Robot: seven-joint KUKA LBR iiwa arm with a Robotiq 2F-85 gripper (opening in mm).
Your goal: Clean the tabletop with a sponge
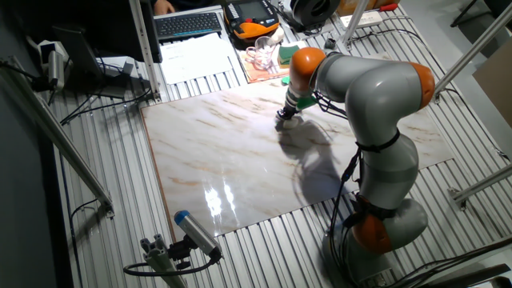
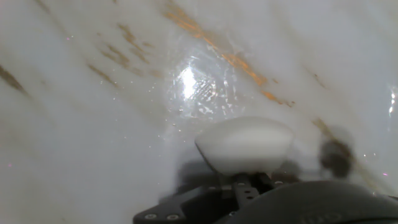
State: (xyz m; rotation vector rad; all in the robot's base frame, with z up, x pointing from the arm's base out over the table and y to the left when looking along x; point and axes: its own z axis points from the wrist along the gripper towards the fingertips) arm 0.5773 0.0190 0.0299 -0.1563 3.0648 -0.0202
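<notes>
The tabletop point(image 1: 232, 152) is a glossy white-beige marble slab with brown veins, lying on ribbed grey metal. My gripper point(image 1: 285, 118) points down at the slab's far right-of-centre area, its tip at the surface. In the hand view the sponge point(image 2: 244, 144), a cream-white rounded block, sits between the dark fingers and is pressed against the tabletop point(image 2: 93, 124). The gripper point(image 2: 244, 171) is shut on it. In the fixed view the sponge shows as a small pale pad under the gripper.
Behind the slab lie papers point(image 1: 200, 58), a keyboard point(image 1: 188, 24), an orange-black device point(image 1: 254, 20) and a tangled pinkish-white bundle on an orange mat. A grey cylinder with a blue cap point(image 1: 196, 232) stands at the front edge. Metal frame bars cross left and right.
</notes>
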